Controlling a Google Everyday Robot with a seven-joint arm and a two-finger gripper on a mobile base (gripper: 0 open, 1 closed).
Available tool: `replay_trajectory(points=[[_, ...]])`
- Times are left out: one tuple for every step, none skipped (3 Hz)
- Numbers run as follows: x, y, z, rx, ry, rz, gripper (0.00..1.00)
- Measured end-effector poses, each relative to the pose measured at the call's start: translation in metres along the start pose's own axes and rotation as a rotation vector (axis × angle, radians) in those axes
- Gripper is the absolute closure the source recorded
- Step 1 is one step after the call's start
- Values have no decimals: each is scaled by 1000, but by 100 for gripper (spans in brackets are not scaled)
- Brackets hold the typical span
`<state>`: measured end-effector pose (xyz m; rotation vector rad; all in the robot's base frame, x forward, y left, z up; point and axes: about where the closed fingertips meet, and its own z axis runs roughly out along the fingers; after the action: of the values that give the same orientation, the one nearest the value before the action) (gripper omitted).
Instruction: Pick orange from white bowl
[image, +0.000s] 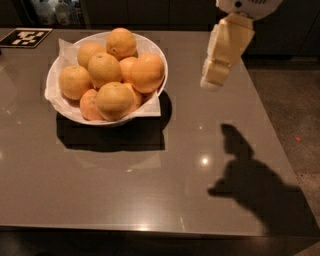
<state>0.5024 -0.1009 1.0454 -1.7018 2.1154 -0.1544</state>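
The white bowl (59, 107) stands at the left of the grey table, lined with white paper whose corners stick out over the rim. Several pale yellow-orange oranges are piled in it; one orange (114, 99) lies at the front, another (103, 69) in the middle, and one (120, 43) at the back. A deeper-orange fruit (147, 72) sits at the right of the pile. My gripper (212, 82) hangs above the table to the right of the bowl, well apart from it, pointing down and slightly left. Nothing shows in it.
The grey table (125, 185) has its right edge close under the gripper, with floor beyond. A black-and-white marker tag (25, 37) lies at the table's far left corner. The arm's shadow (255, 180) falls on the table's right front.
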Motion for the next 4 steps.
replay_trajectory(points=[[-15,-16,20,-24,61,128,0],[-22,-17,17,-7,40,163,0],[-42,-18,19,37,22,145,0],[-80,-16,23,79,61,114,0]])
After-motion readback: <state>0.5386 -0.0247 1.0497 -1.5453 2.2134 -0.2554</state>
